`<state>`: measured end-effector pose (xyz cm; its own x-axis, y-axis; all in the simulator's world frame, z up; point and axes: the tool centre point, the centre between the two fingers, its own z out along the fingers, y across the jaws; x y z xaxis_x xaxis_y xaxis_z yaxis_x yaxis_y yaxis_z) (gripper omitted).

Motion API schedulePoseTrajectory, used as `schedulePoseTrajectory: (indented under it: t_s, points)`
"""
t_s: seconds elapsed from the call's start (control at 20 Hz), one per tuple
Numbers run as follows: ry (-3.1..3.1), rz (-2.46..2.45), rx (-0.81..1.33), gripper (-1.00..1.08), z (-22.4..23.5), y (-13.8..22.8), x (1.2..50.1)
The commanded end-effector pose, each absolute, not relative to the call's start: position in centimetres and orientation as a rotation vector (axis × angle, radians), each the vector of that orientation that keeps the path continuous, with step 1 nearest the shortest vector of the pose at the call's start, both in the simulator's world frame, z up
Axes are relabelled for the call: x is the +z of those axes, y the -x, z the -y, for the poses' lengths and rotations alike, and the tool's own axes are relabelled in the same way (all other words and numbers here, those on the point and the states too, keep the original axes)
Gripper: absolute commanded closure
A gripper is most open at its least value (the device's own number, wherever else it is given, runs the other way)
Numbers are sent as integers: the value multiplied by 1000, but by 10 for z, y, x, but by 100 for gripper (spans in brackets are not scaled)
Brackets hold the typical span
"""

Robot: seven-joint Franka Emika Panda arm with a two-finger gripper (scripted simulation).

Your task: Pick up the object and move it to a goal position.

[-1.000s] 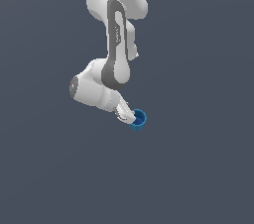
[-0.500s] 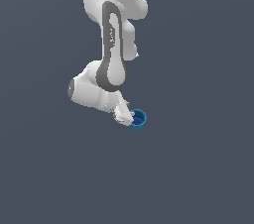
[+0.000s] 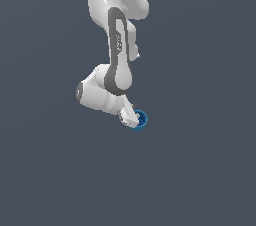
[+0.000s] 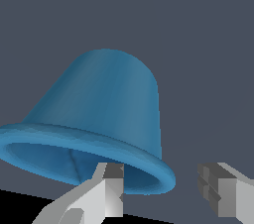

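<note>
The object is a small bright blue cup (image 3: 141,119) with a flared rim, close to the white arm's tip in the exterior view. In the wrist view the cup (image 4: 109,99) takes up the left and middle of the frame, with its darker hollow facing the fingers at the bottom. My gripper (image 3: 131,118) is right at the cup's rim. In the wrist view the gripper (image 4: 162,175) has its fingers apart: one finger (image 4: 111,193) is at the cup's opening and the other finger (image 4: 223,193) is outside the rim, with a gap to it. The rim's edge lies between them.
Plain dark grey ground lies all round. The arm's white elbow and forearm (image 3: 100,92) hang low, just to the exterior view's left of the cup.
The arm has dropped slightly and the gripper has edged towards the cup. The cup has stayed in place.
</note>
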<state>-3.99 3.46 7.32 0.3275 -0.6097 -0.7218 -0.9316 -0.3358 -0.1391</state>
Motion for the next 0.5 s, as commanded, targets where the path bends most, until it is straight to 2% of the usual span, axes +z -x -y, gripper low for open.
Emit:
schedulePoseTrajectory:
  t_s: [0.0,0.05,0.45]
  points:
    - [2050,-1352,770,-20,-37,40,71]
    - [2050,-1352,770,108,-37,40,71]
    - [2050,-1352,770,108,-37,40,71]
